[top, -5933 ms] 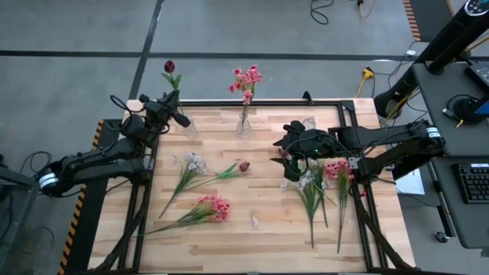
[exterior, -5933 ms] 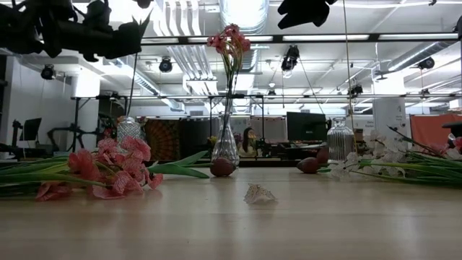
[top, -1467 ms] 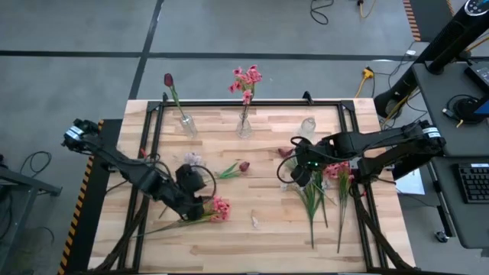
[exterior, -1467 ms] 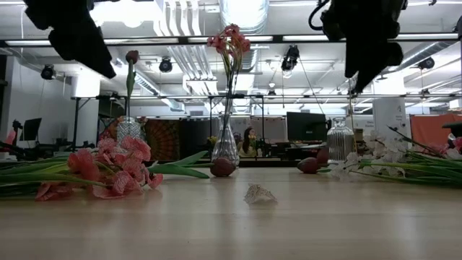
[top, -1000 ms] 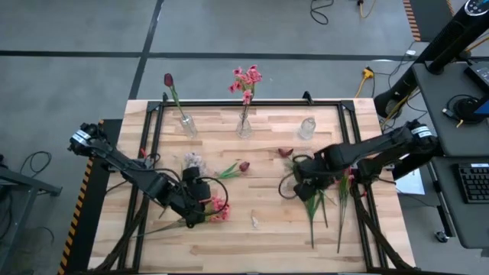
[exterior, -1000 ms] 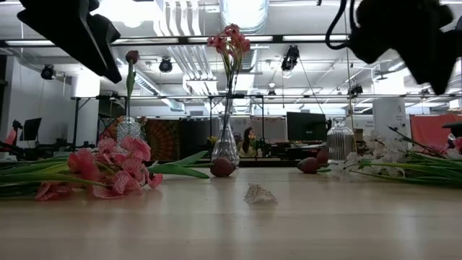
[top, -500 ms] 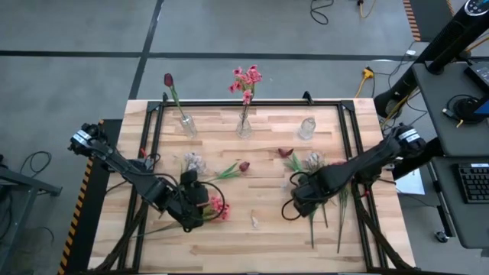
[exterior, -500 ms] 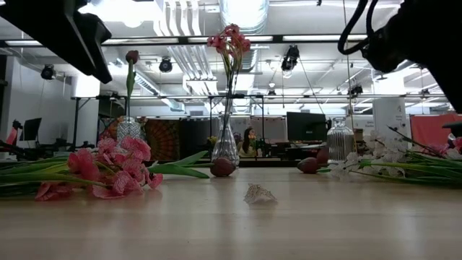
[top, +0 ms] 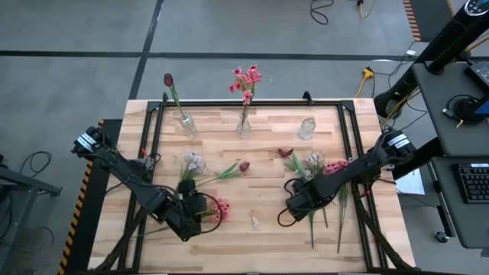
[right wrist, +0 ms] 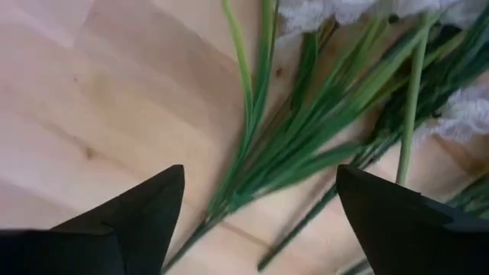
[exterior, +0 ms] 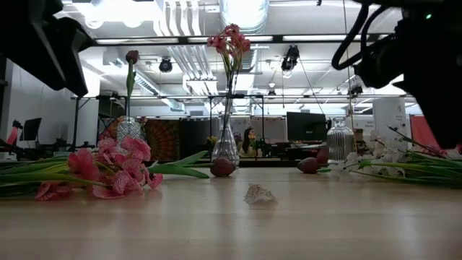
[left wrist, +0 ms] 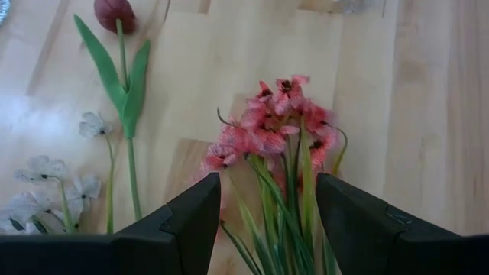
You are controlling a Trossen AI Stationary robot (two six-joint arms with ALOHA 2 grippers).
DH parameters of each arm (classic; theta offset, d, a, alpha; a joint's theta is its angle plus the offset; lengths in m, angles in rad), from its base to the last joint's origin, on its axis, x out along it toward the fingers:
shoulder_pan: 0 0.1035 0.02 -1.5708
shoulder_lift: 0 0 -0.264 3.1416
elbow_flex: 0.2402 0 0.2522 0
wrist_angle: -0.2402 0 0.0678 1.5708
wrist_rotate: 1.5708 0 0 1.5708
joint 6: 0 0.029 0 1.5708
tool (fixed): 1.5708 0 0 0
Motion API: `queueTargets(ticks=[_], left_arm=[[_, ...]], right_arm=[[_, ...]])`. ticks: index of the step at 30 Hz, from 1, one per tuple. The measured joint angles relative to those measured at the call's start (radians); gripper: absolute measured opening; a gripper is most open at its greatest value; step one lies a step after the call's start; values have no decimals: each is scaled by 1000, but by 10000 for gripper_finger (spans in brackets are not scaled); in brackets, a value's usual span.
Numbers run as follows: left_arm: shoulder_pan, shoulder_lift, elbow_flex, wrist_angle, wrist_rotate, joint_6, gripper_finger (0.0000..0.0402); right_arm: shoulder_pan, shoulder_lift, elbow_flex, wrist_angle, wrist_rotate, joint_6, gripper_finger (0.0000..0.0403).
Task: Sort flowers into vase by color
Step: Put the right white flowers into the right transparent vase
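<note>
1. Dark red tulip [top: 169, 79]: upright in left vase, far edge of desk.
2. Pink blooms [top: 246, 79]: upright in middle vase.
3. Pink cluster [top: 220, 208]: lies flat front-left, stems toward left edge.
4. White-lavender spray [top: 192, 162] w/ red tulip bud [top: 244, 166] just right of it, both flat, left of centre.
5. Right bunch: white sprays [top: 313, 162], pink heads [top: 336, 166], green stems [top: 315, 205] running toward near edge; loose red bud [top: 285, 153] nearby.
</note>
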Motion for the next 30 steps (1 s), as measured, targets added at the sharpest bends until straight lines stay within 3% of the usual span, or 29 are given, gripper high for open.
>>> queueTargets(ticks=[17,30], left_arm=[[-5,-14,1,-9,-2,11,198],[-2,-22,1,-15,-49,51,198]], right_arm=[[-1,137,-2,27,31,-27,306],[-15,130,-3,72,22,-61,171]])
